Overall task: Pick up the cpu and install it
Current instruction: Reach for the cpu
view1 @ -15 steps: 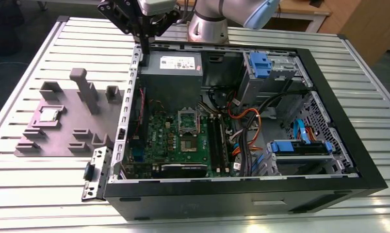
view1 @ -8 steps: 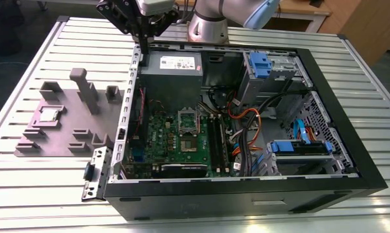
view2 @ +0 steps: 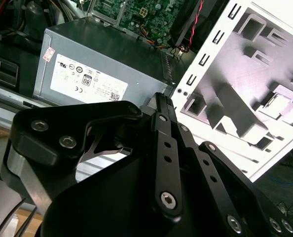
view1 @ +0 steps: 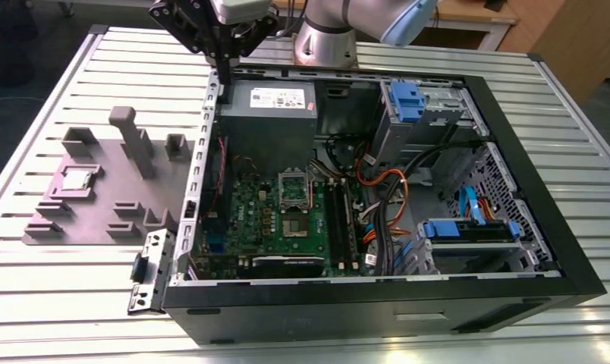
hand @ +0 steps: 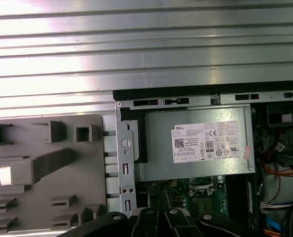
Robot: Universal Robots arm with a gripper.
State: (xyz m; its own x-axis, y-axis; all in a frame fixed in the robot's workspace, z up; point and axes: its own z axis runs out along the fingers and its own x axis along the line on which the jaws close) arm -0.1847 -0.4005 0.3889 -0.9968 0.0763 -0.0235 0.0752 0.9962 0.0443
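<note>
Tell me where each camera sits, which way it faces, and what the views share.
Exterior view: off the arm, looking down into the open computer case on the table; the arm and gripper show at the case's far edge.
First wrist view: on the arm, looking down on the power supply and grey fixture; the gripper's black links show.
Second wrist view: on the arm, looking along the shut fingers toward the power supply.
Shared: all three show the power supply and the fixture, where the cpu lies.
</note>
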